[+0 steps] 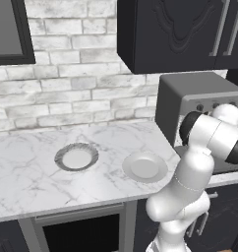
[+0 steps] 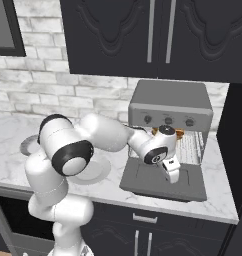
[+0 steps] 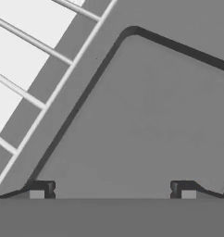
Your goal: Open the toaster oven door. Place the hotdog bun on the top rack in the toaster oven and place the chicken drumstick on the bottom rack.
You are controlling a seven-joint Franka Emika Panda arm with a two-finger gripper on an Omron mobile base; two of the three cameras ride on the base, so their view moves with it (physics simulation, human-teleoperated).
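Jaws spread wide and empty, the gripper (image 2: 174, 176) hangs over the toaster oven door (image 2: 158, 181), which lies folded flat on the marble surface (image 1: 32, 162) with the toaster oven (image 2: 170, 107) open. Something orange-tan on a rack (image 2: 190, 145) looks like the hotdog bun (image 2: 179, 133). Both plates (image 1: 144, 166) sit bare; the drumstick's whereabouts cannot be told.
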